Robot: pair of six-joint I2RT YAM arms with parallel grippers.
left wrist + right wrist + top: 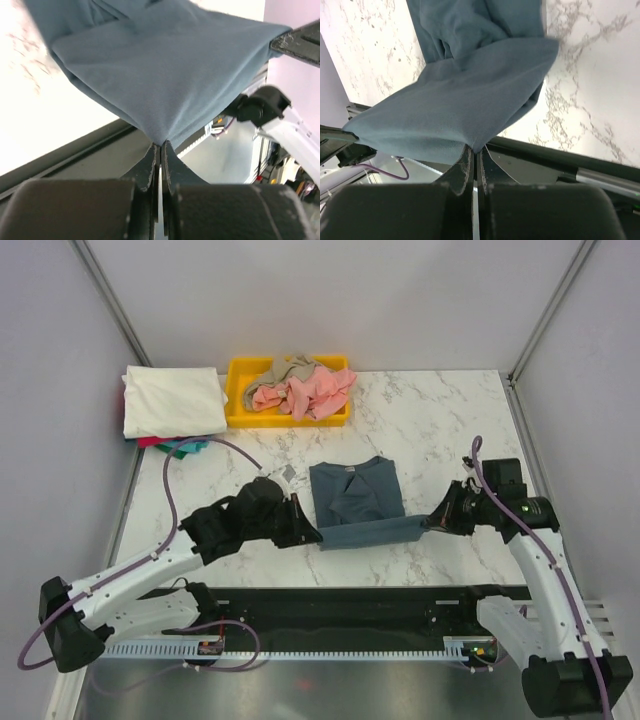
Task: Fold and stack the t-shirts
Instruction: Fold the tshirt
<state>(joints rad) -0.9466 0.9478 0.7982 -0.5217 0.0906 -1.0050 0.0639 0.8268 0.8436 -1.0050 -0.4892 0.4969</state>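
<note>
My left claw [159, 146] pinches the slate-blue t-shirt [356, 498] at its seven o'clock corner, my right claw [474, 151] at five — near hem stretched between them.

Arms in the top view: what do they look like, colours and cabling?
Both the left arm and right arm have white link shells with black joints and black bases. A purple cable loops along each. The left claw and right claw each have two dark, scuffed fingers.
</note>
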